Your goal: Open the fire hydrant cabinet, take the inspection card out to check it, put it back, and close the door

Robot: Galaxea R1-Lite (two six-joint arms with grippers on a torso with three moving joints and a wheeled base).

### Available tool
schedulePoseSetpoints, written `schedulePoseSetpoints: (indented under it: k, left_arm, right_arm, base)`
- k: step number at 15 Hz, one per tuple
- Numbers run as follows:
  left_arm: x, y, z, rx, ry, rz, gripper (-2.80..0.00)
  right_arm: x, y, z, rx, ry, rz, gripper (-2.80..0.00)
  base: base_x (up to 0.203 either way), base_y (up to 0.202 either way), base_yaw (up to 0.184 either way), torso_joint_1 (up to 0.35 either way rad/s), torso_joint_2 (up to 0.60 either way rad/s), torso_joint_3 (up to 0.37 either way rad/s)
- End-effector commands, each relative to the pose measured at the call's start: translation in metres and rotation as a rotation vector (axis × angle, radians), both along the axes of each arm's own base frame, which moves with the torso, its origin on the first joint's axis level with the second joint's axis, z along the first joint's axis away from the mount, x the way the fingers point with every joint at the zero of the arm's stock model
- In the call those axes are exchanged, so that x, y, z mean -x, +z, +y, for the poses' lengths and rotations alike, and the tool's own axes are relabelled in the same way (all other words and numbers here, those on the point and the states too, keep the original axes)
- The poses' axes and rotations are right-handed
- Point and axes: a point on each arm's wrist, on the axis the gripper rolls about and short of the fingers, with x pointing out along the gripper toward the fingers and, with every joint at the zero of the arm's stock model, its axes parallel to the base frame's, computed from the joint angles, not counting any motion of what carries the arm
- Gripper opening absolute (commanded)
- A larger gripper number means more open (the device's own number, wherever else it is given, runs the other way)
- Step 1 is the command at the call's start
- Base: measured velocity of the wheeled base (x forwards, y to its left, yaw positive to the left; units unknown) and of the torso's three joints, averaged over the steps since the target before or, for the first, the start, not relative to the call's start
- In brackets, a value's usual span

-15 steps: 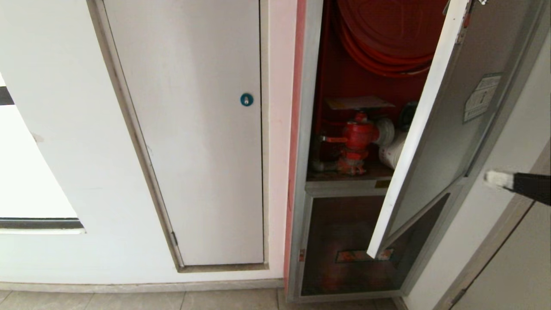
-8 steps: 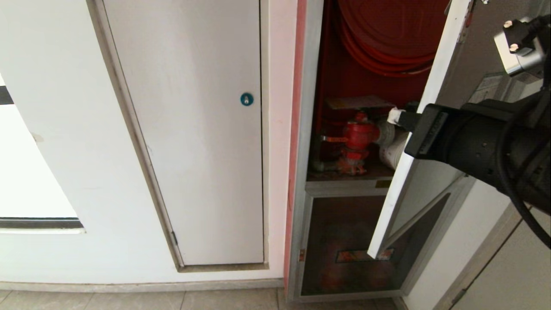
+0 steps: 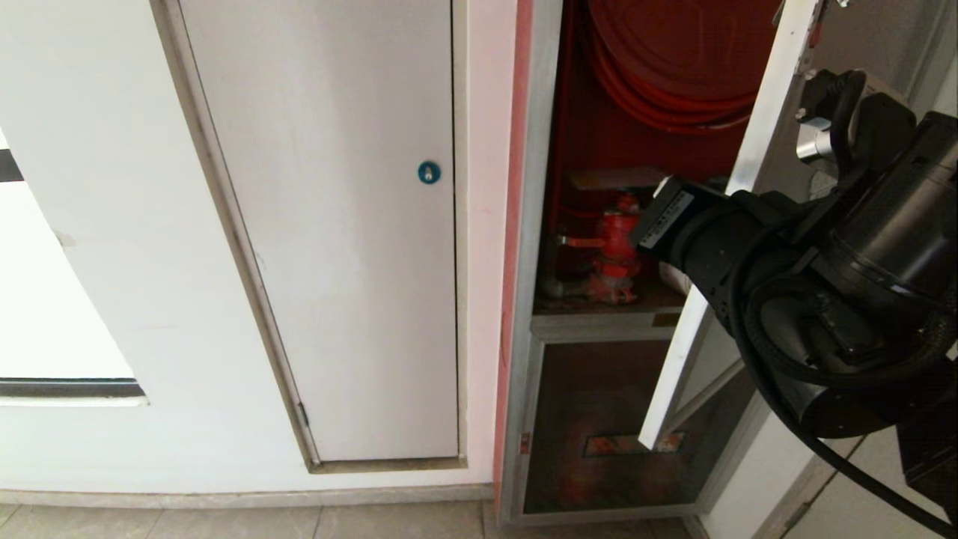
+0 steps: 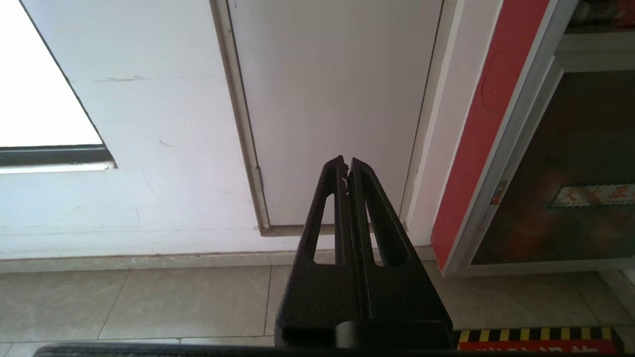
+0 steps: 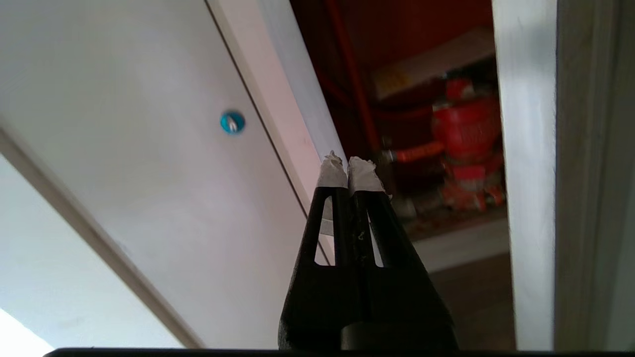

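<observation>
The fire hydrant cabinet [image 3: 533, 224] stands open, its red inside showing the hose reel [image 3: 673, 67] and the red valve [image 3: 617, 239]. The inspection card [image 3: 602, 178] lies flat just above the valve, also in the right wrist view [image 5: 436, 62]. The door [image 3: 763, 112] hangs ajar, its white edge [image 5: 526, 173] toward me. My right arm [image 3: 748, 254] reaches across the door edge toward the opening. The right gripper [image 5: 349, 166] is shut and empty, its white-taped tips aimed at the cabinet's left frame, short of the valve [image 5: 466, 129]. The left gripper [image 4: 346, 163] is shut, held still well above the floor.
Left of the cabinet is a white door [image 3: 337, 224] with a blue round lock [image 3: 428, 173]. A lower dark glass panel [image 3: 599, 419] closes the cabinet's bottom part. Tiled floor [image 3: 224, 520] runs along the wall. A bright window [image 3: 45, 299] is at far left.
My right arm has swung in from the right edge of the head view, across the door's edge to the front of the opening, and its wrist has turned. The door stays ajar.
</observation>
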Motion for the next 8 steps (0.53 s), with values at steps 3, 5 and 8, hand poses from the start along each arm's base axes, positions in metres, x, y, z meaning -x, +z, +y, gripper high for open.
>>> schedulePoseSetpoints:
  k: [3,5,8]
  left_arm:
    - [0.0,0.0,0.0,0.0,0.0,0.001,-2.8]
    - [0.0,0.0,0.0,0.0,0.0,0.001,-2.8]
    - [0.0,0.0,0.0,0.0,0.0,0.001,-2.8]
  right_arm:
    - [-0.026,-0.012,0.004,-0.013,-0.066,-0.058,-2.8]
    - [-0.036,-0.015,0.002,-0.009,-0.104,-0.104,-2.8]
    - [-0.047,-0.013,-0.008,-0.001,-0.118,-0.149,-2.8]
  base:
    - [0.0,0.0,0.0,0.0,0.0,0.0]
    - [0.0,0.0,0.0,0.0,0.0,0.0]
    - [0.0,0.0,0.0,0.0,0.0,0.0]
